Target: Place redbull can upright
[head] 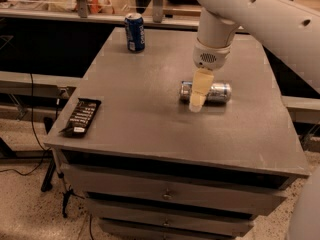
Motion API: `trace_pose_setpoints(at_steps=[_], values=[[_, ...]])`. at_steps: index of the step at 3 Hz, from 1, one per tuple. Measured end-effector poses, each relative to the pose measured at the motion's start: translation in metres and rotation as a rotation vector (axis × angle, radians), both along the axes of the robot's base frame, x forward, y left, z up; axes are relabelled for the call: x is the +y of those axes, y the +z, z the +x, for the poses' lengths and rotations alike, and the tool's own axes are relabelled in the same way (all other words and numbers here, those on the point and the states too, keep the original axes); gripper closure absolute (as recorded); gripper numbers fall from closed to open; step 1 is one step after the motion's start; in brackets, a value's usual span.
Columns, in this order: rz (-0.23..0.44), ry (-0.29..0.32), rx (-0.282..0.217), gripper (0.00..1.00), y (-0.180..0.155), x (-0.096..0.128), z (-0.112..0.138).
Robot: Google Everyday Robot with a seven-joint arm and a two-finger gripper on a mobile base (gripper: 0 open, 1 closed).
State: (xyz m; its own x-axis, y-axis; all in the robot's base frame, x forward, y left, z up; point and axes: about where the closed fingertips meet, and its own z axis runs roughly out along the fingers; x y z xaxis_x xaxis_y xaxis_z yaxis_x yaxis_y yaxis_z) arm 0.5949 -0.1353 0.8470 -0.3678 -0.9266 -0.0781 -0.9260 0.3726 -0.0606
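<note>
We see the redbull can [220,92] lying on its side right of the centre of the frame, on the grey tabletop [145,89], its long axis running left to right. Its silver body carries pale blue markings, but we can read no lettering on it.

The hand [196,104] hangs from the white arm [260,14] that comes in from the upper right. Its pale tip points down in front of the left part of the can, and we cannot tell whether it is open, closed or gripping.

In the upper left, near the tabletop's far edge, a dark blue can [134,32] stands upright, well apart from the silver one. We cannot make out its white label.

At the left edge lies a flat dark packet [81,117] with pale print too small to read.
</note>
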Motion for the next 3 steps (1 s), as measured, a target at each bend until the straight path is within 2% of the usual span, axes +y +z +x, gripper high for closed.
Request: trace_pose_setpoints(at_steps=[1,3], values=[[0.006,-0.029,0.019,0.18,-0.0092,-0.0011,-0.0017],[0.027,-0.046,0.017,0.64,-0.0068,-0.0029,-0.0045]])
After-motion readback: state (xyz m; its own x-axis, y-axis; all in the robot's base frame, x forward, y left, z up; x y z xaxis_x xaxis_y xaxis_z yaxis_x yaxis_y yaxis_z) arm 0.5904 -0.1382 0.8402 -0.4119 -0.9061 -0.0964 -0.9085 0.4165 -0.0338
